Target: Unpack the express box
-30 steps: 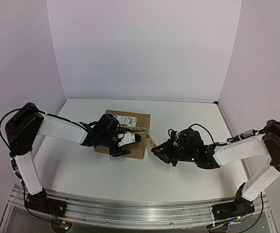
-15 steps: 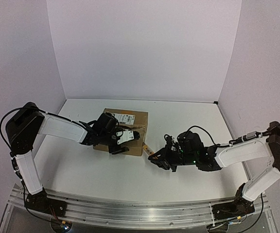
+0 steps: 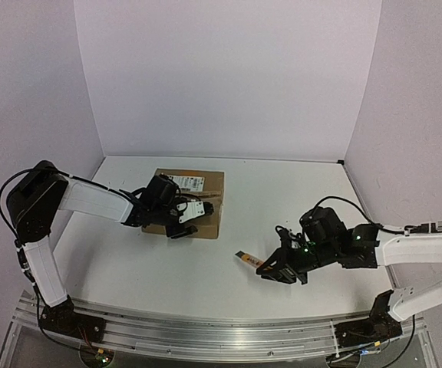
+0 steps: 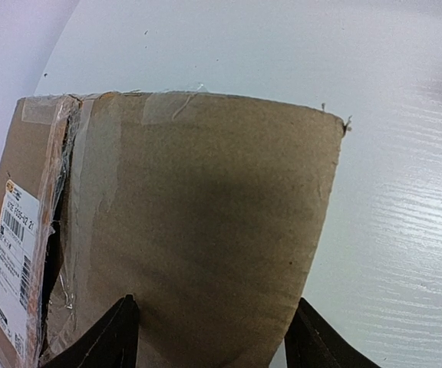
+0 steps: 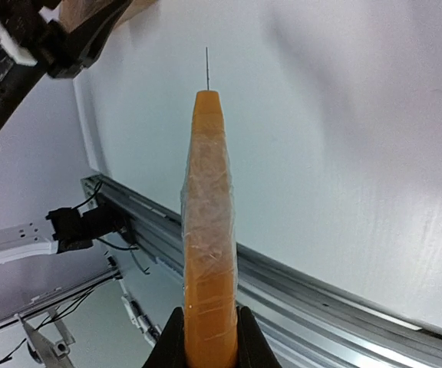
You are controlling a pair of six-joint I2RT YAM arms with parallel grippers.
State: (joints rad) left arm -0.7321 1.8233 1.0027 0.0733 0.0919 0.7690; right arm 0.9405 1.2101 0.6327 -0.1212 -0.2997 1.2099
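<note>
The express box [image 3: 206,186], brown cardboard with a white barcode label [image 3: 191,182], lies at the table's back left. My left gripper [image 3: 186,218] is part open at its near side. In the left wrist view the box [image 4: 206,192] fills the space between the two dark fingers [image 4: 113,337], and a taped seam runs beside the label [image 4: 12,253]. My right gripper [image 3: 273,268] sits near the front, well right of the box, shut on an orange tape-wrapped cutter [image 3: 245,258]. In the right wrist view the cutter [image 5: 208,230] sticks straight out of the gripper [image 5: 208,333], ending in a thin metal tip.
A white table [image 3: 282,199] is closed in by pale walls at the back and on both sides. An aluminium rail [image 3: 221,331] runs along the near edge under the arm bases, and it also shows as the rail [image 5: 321,295] in the right wrist view.
The left gripper has dragged the box to the left. The right arm has pulled back from the box's corner, rightward and toward the near edge, with the orange cutter in it.
</note>
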